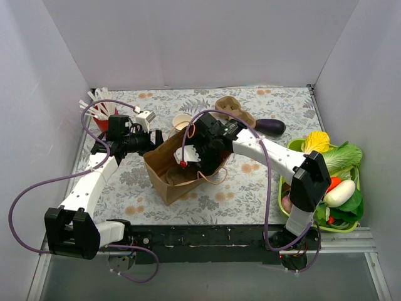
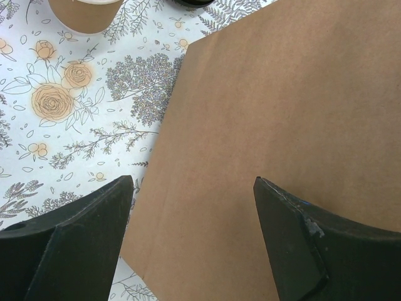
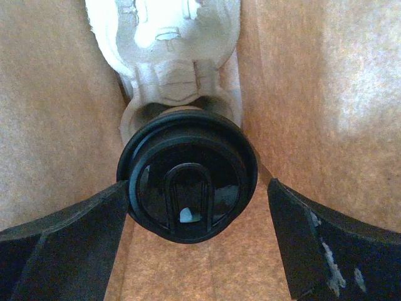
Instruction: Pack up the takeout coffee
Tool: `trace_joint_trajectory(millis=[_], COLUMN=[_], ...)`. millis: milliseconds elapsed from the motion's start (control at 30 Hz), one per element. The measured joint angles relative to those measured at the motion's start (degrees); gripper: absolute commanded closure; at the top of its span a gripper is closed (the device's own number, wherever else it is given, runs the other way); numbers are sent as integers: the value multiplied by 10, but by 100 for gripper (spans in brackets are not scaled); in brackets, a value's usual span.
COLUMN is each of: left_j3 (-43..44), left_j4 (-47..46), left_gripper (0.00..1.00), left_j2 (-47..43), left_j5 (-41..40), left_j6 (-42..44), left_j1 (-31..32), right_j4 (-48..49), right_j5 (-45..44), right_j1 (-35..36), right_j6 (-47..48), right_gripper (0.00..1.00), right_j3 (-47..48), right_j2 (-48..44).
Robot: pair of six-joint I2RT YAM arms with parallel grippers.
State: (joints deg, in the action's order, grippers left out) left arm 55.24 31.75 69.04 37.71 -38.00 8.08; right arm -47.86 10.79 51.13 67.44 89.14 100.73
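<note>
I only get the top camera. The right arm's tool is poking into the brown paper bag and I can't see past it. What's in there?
Observer: On the right wrist camera, the coffee's black lid sits right in front of the right tool.
Kid: Is the tool squeezing it?
Observer: No. Its fingers are spread wide on either side of the lid, with a gap showing on one side.
Kid: What's my left tool doing?
Observer: The left wrist camera shows the left tool open, facing the plain outside wall of the bag.
</note>
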Motion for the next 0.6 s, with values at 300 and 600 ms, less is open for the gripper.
trace_joint_trajectory(millis=[300,600], left_j3=[0,9], left_j4=[0,11], left_gripper=[22,22], left_j2=[1,1], left_j5=[2,1], left_j6=[0,3], left_j1=[-1,-1], right_j4=[4,11], right_j5=[16,29], right_j1=[0,0], right_j6=[-1,-1], right_gripper=[3,4], right_j3=[-1,-1], right_j2=[-14,-29])
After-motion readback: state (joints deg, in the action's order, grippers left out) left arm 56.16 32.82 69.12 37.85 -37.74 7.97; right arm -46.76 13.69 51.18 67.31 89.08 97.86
